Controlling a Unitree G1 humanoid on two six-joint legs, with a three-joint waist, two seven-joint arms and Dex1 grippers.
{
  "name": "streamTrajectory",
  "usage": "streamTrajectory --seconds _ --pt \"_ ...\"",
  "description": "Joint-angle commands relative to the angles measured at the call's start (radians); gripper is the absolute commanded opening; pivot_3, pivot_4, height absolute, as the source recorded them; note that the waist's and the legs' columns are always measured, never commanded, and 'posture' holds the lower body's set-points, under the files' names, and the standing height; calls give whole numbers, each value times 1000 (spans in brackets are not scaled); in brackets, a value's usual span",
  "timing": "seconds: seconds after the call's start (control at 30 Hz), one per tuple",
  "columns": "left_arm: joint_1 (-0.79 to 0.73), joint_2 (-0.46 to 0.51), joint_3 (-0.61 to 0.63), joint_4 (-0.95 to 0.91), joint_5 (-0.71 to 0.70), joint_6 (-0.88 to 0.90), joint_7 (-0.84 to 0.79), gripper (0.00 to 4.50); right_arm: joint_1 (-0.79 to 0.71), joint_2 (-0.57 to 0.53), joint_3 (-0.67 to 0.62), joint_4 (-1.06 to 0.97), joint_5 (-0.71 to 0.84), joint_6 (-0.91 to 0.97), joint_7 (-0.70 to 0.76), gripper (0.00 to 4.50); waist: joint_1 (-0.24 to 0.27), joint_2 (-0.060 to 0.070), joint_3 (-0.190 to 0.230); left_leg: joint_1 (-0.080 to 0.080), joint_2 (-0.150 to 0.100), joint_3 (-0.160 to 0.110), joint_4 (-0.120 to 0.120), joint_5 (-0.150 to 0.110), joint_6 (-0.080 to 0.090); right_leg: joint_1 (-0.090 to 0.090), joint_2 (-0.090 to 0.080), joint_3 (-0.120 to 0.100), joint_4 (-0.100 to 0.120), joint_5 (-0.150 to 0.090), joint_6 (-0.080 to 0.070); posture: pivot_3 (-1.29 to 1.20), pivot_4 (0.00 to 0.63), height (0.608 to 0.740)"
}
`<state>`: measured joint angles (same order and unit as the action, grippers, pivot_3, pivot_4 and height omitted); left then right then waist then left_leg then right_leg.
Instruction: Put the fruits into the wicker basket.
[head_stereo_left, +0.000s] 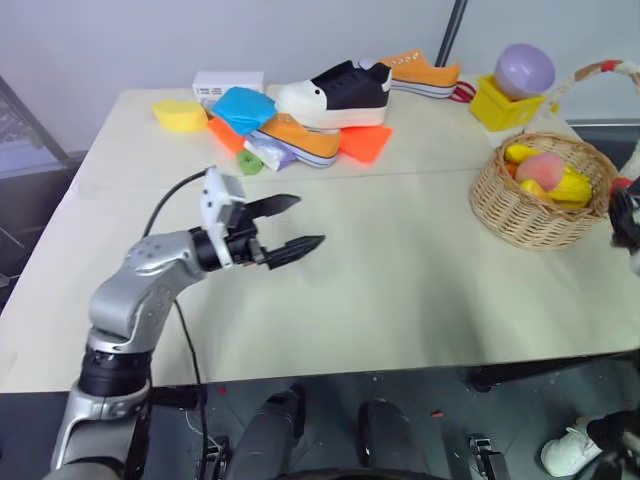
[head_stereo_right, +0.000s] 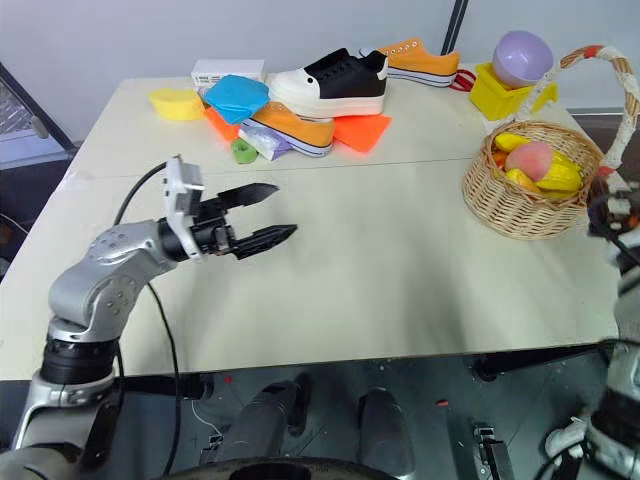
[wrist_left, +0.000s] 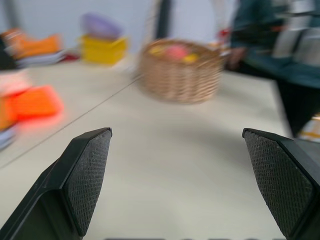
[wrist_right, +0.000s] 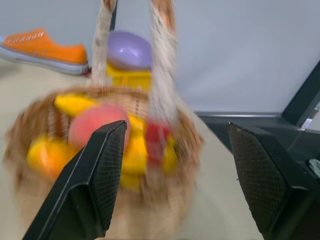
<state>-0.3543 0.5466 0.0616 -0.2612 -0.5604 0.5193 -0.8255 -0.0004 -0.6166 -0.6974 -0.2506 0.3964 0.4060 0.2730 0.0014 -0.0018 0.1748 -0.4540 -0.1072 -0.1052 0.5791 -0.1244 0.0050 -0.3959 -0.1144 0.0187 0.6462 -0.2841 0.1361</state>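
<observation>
The wicker basket (head_stereo_left: 520, 215) stands at the table's right side, its wrapped handle (head_stereo_right: 625, 85) arching over it. Inside lie a pink peach (head_stereo_left: 540, 168), an orange-yellow mango (wrist_right: 45, 155) and other yellow pieces. My right gripper (wrist_right: 176, 126) is open and empty just right of the basket, by the table's edge, facing the handle. My left gripper (head_stereo_left: 310, 220) hovers open and empty over the bare middle-left of the table, pointing toward the basket (wrist_left: 180, 75).
At the back lie a black-and-white shoe (head_stereo_left: 335, 95), two orange shoes (head_stereo_left: 420, 72), blue and orange cloths (head_stereo_left: 365, 142), a yellow bowl (head_stereo_left: 180, 114) and a white box. A lilac bowl (head_stereo_left: 525, 68) sits on a yellow box. A person in teal (wrist_left: 270, 40) is beyond the basket.
</observation>
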Motion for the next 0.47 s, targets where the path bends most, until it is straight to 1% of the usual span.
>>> streamTrajectory --seconds 0.03,0.07,0.17,0.3,0.47 --pt "70 31 53 45 97 -84 55 4500 93 19 47 -161 90 -37 152 3339 -8 1 0 3 0 0 -1 0 0 2 0 0 0 0 0 0 150 740" --pt "89 33 68 60 110 -98 74 4500 112 21 87 -200 108 -32 186 3339 -14 1 0 5 0 0 -2 -2 -2 4 -1 0 -1 -3 -4 0 150 740" --pt "130 27 105 99 150 -156 120 4500 110 15 215 -252 121 -20 257 3339 -21 1 0 6 1 0 -2 -2 -2 4 -2 2 0 -3 -4 0 150 740" --pt "191 20 132 113 180 -194 168 4500 55 4 364 -204 89 -21 331 3339 -13 1 0 6 1 0 -3 -2 -2 4 -3 1 -1 -5 -5 0 150 740" --pt "276 1 186 62 154 -216 192 4500 -60 19 439 -89 80 -40 363 3339 -10 1 0 4 0 0 -4 -3 -2 1 -4 0 -5 -5 -5 0 150 740"
